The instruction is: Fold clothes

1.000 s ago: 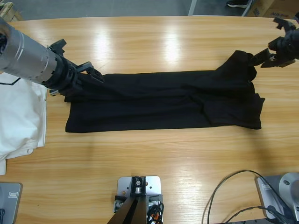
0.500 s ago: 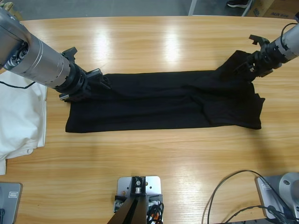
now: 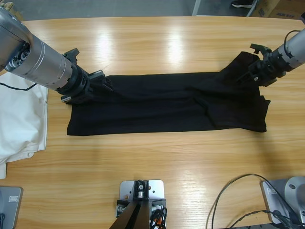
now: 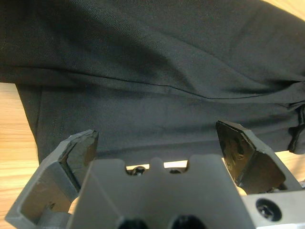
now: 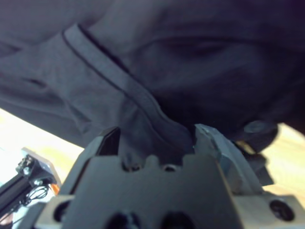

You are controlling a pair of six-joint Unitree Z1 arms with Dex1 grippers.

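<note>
Black shirt (image 3: 167,107) lies folded lengthwise across my bench (image 3: 157,43). My left tool (image 3: 97,82) is spread at its left end; my right tool (image 3: 250,75) is partly open over its right corner.

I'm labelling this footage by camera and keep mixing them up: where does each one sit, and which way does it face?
High view: fixed above the wooden table, looking down on the black shirt and a white shirt; both silver arms show.
Left wrist view: on the left arm, looking along the left gripper, jaws open over black cloth.
Right wrist view: on the right arm, looking along the right gripper, jaws partly open over black cloth.
Shared: all three show the black shirt; each gripper also appears in the high view, left gripper, right gripper.
</note>
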